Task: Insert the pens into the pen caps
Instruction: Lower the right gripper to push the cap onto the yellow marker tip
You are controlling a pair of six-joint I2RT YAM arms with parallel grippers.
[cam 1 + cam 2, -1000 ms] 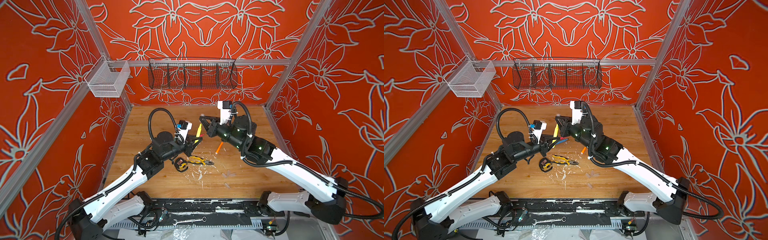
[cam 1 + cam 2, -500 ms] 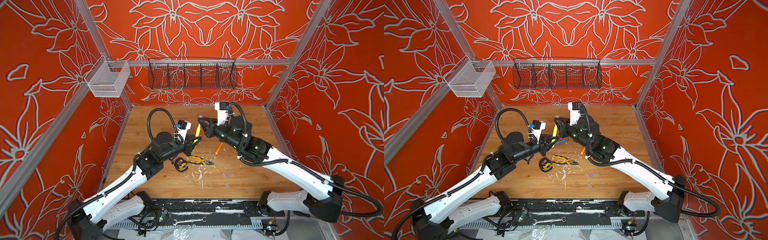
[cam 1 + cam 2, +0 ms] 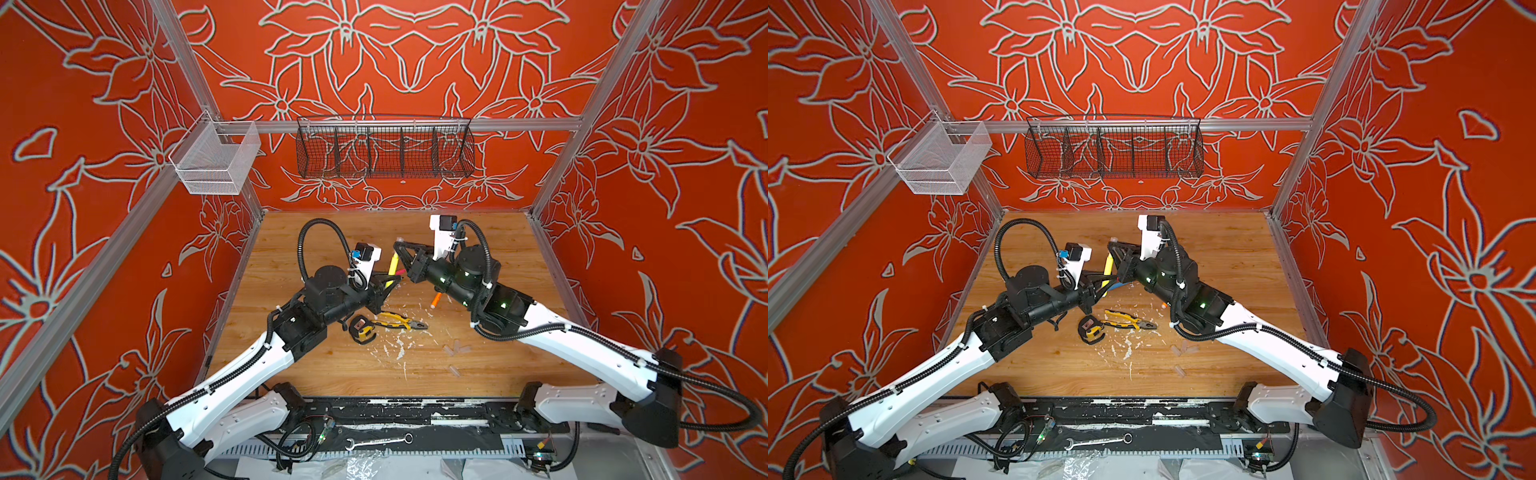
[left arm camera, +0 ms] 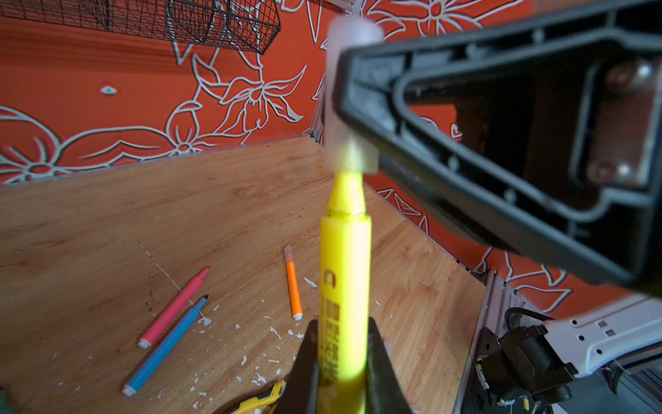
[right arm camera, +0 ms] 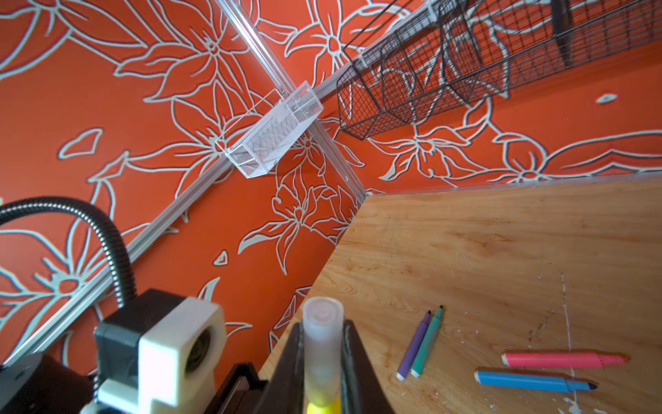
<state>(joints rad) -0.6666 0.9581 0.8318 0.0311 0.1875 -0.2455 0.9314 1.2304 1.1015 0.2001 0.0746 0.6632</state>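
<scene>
Jaws of the left gripper [image 4: 343,344] are clamped on the lower barrel of the yellow pen [image 4: 345,265], which stands up out of them with its tip aimed at the right gripper [image 5: 321,362]. That gripper's jaws are pressed together on a clear cap [image 5: 322,333], held with its open mouth toward the pen. The yellow tip sits just inside that mouth, while the tapered neck and barrel are outside it. In both top views the two grippers meet near the middle of the frame, above the wooden table [image 3: 498,257]. On the wood, the orange pen [image 3: 435,299] lies just lower right of the meeting point, partly under the right arm. The pink pen [image 4: 175,308] and blue pen [image 4: 166,344] lie side by side. The purple pen [image 5: 413,346] and green pen [image 5: 428,342] form a close pair, and their place in the top views cannot be told. Lower in a top view, pliers [image 3: 401,322] rest beside a tape measure [image 3: 359,328]. White flecks [image 3: 399,351] are scattered below them, and a few loose caps [image 3: 455,349] lie to the flecks' right.
</scene>
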